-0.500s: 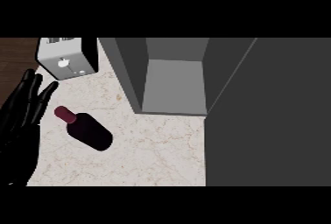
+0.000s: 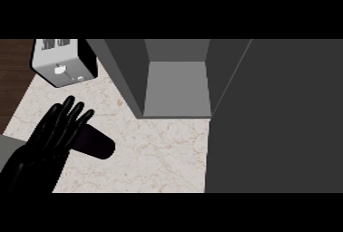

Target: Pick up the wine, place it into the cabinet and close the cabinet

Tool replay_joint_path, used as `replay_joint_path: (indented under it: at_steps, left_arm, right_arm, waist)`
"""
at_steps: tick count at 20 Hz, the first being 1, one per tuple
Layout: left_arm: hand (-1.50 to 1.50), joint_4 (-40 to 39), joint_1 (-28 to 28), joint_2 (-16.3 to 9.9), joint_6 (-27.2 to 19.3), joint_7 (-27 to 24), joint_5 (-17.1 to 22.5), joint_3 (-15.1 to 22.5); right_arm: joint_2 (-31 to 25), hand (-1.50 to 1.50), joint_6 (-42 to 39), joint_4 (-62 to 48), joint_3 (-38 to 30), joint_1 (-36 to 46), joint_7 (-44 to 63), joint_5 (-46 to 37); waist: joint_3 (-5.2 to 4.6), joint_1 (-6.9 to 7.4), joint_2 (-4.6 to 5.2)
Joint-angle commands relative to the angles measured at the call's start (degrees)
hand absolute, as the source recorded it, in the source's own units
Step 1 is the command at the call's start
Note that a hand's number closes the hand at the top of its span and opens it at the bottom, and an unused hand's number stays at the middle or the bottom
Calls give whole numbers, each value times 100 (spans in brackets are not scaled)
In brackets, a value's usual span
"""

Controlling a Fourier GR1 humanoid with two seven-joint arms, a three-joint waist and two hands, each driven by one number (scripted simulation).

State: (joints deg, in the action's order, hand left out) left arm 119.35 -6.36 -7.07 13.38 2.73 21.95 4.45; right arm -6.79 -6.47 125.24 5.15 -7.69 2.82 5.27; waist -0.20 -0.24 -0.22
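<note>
The left robot hand (image 2: 57,131) comes in from the lower left of the head view, black, with its fingers (image 2: 69,108) straight and spread, pointing up and slightly right over the pale marble desk (image 2: 161,154). It holds nothing: the fingers are stretched flat, not curled.

The wine (image 2: 97,142) lies on its side on the desk, a dark bottle slanting down to the right. The hand covers its upper left part, so only the rounded lower end shows, jutting out just right of the palm. Whether the hand touches the bottle or hangs above it cannot be told from this view.

Up and to the right of the bottle, well apart from it, stands the grey cabinet (image 2: 175,86), open, its pale inner floor showing between darker side walls. Its door (image 2: 275,118) fills the right side of the view as a broad dark grey slab.

At the upper left a toaster (image 2: 61,63) sits on the desk, beyond the fingertips and apart from them. A strip of dark wood floor (image 2: 13,77) shows past the desk's left edge.

The right robot hand does not show.
</note>
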Motion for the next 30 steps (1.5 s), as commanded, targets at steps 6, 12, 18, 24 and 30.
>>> replay_joint_path:
  at_steps: [6, 12, 18, 24, 30]
  left_arm:
    - [-150, 1181, -853, -493, 307, 1293, 2097, -368]
    - [-150, 1742, -542, -294, -274, 1777, 1970, -241]
    - [-150, 2236, -116, -321, -1151, 2439, 2071, -358]
    - [-150, 2402, -302, -520, -1121, 2685, 2495, -1023]
    - [-150, 1905, 43, -760, -951, 2828, 2816, -1789]
  right_arm:
    - [-218, -150, -228, 1486, 198, -752, 1080, 569]
    - [-191, -150, 0, 1753, 142, -53, 1962, 670]
    - [-100, -150, -19, 1959, 369, -228, 1975, 476]
    - [-111, -150, 83, 1912, 104, 8, 2174, 562]
    - [-165, -150, 277, 2094, -7, 506, 2773, 667]
  waist:
    - [18, 26, 4]
    - [18, 40, 16]
    - [23, 10, 8]
    - [21, 44, 0]
    - [18, 47, 5]
